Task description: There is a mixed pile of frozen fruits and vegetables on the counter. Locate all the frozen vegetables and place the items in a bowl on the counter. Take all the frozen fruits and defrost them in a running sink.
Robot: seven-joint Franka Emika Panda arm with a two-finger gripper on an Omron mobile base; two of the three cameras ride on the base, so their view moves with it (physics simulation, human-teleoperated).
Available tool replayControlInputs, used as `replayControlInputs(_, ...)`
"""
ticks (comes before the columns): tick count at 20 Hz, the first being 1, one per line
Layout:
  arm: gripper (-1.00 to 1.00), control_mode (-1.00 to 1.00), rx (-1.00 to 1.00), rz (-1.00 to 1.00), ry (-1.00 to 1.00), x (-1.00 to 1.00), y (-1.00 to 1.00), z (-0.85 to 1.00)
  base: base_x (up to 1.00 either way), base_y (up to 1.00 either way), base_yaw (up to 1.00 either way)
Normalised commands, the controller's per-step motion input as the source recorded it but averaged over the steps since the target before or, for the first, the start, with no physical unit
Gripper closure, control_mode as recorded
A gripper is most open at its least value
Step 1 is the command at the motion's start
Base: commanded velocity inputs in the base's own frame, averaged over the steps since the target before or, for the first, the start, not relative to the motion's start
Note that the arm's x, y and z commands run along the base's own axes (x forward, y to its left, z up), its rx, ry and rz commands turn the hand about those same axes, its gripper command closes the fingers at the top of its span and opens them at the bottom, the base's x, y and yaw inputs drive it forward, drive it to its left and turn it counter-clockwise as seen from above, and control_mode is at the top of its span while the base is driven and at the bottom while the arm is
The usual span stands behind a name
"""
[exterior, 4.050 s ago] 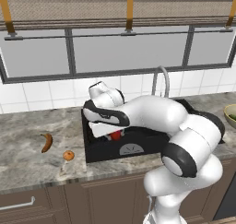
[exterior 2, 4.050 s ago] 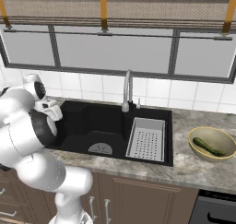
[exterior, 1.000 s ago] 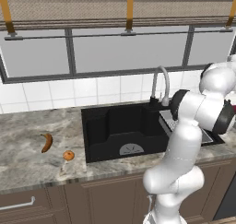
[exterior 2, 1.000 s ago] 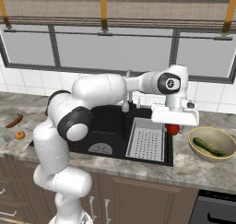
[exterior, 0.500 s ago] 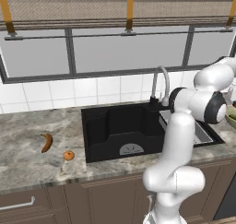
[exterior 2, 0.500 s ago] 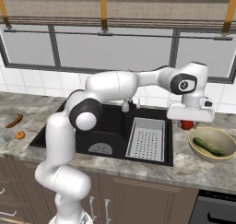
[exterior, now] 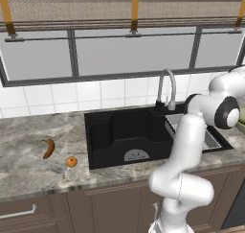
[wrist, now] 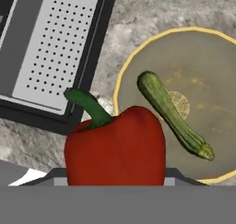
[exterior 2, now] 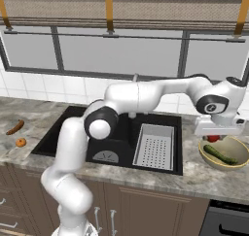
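Observation:
My gripper (exterior 2: 214, 136) is shut on a red bell pepper (wrist: 115, 149) with a green stem, and holds it just above the left rim of the yellowish-tan bowl (wrist: 120, 75). The pepper (exterior 2: 213, 138) hides the finger tips in the hand view. A slim green cucumber-like vegetable (wrist: 173, 114) lies inside the bowl (exterior 2: 232, 166), right of the sink (exterior 2: 114, 133). The brown-orange banana (exterior: 48, 147) and the small orange (exterior: 71, 161) lie on the counter (exterior: 28, 174) left of the sink (exterior: 119, 131).
A grey perforated tray (exterior 2: 154, 145) sits in the sink's right part, close to the bowl. The curved metal tap (exterior: 165, 88) stands behind the basin. My white arm stretches across the sink to the right. Tiled wall and window bound the back.
The arm has swung from the sink's left side rightward across the basin, carrying the red pepper. In the last second it went from beside the tray to over the bowl's rim.

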Motion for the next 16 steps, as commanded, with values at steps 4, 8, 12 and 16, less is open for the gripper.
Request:
replayControlInputs(4, 1.00, -1.00, -0.10, 0.12, -0.12, 0.13, -0.33, -0.41, 0.00, 0.00, 0.00)
replayControlInputs(8, 1.00, -1.00, -0.04, 0.12, 0.00, 0.53, -0.30, -0.25, 0.00, 0.00, 0.00)
replayControlInputs(12, 1.00, -1.00, -0.01, 0.05, 0.03, 0.42, -0.09, -0.14, 0.00, 0.00, 0.00)
replayControlInputs(16, 1.00, -1.00, -0.07, 0.00, 0.09, 0.13, 0.01, -0.40, 0.00, 0.00, 0.00)
